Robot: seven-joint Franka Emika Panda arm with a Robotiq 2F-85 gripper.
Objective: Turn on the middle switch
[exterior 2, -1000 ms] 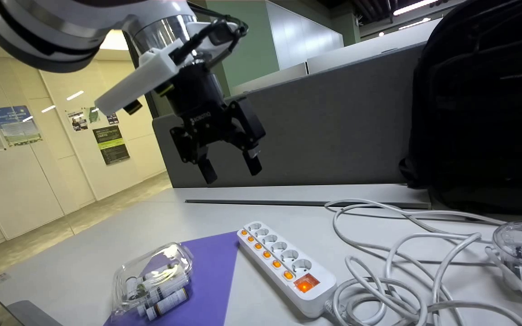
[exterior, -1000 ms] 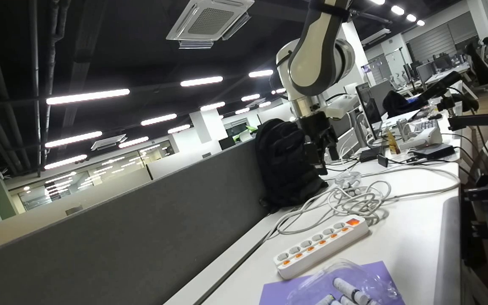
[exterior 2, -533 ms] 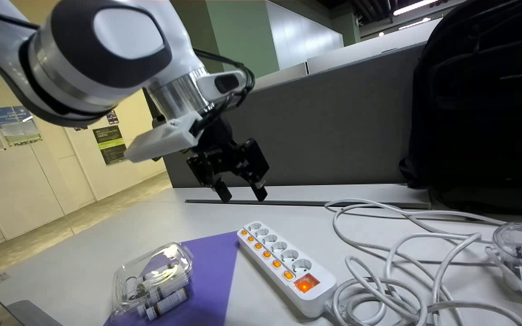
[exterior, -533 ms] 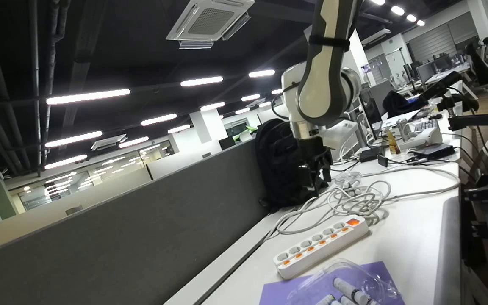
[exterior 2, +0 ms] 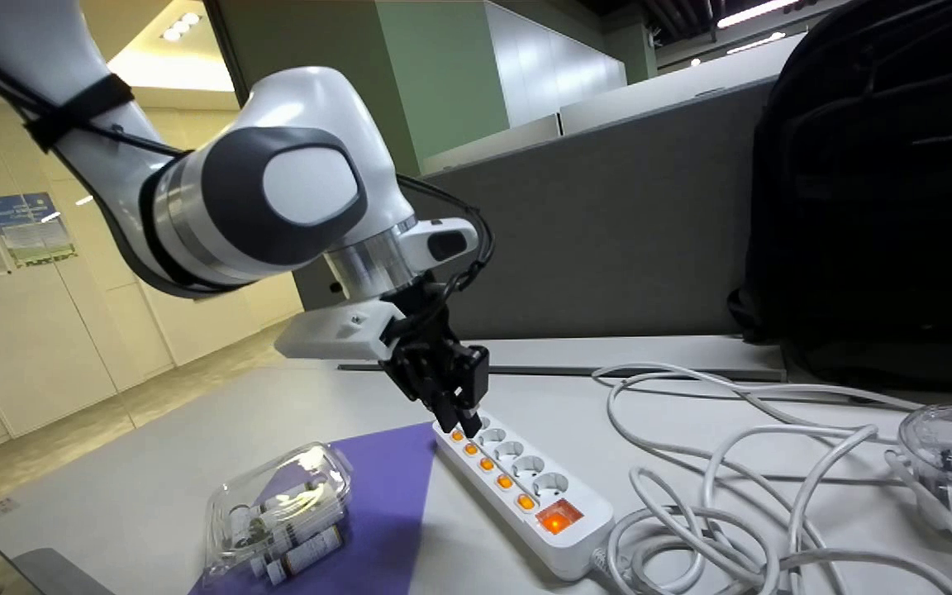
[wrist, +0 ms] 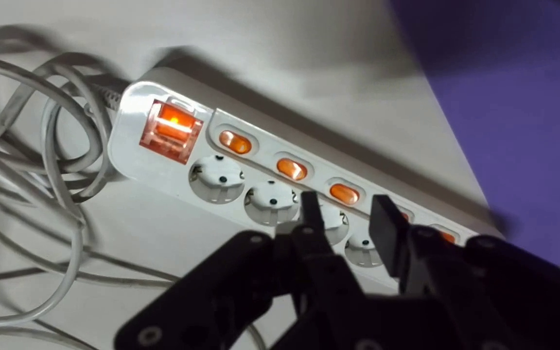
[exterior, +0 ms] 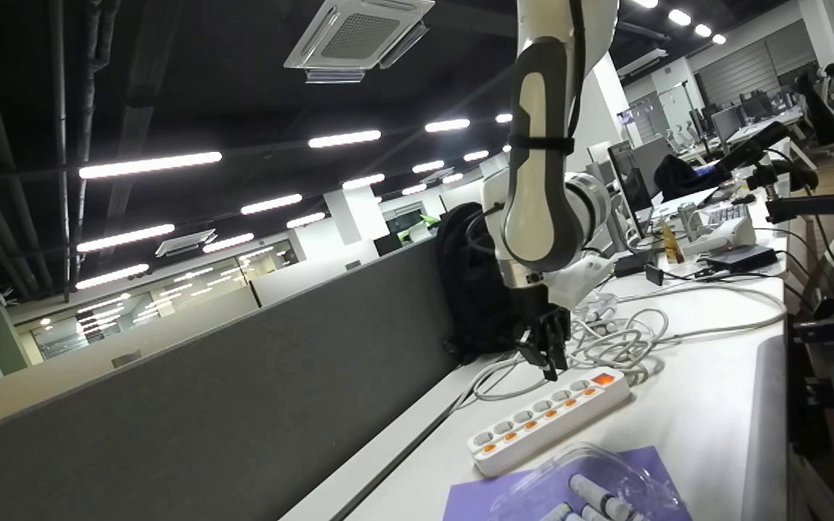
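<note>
Six small oval orange switches (exterior: 551,414) stand in one row, so "middle" is not clear: it may mean the third or the fourth, and I judge a wrong choice to be the first danger. They sit on a long white plastic power strip (exterior: 549,427), which lies on the white table (exterior: 706,362) between the edge by the dark grey partition (exterior: 279,405) and the opposite edge, apart from both. From where I stand, the black two-finger gripper (wrist: 345,200) is close over this strip, its fingers parted by a small gap, with nothing held. In the wrist view one switch shows between the fingertips. If the gripper is lowered so, the fingers may pass on both sides of the switch and press only the white body; bringing them together first would probably help. A slanting push could also slide the strip, because I see nothing that fixes it to the table.
</note>
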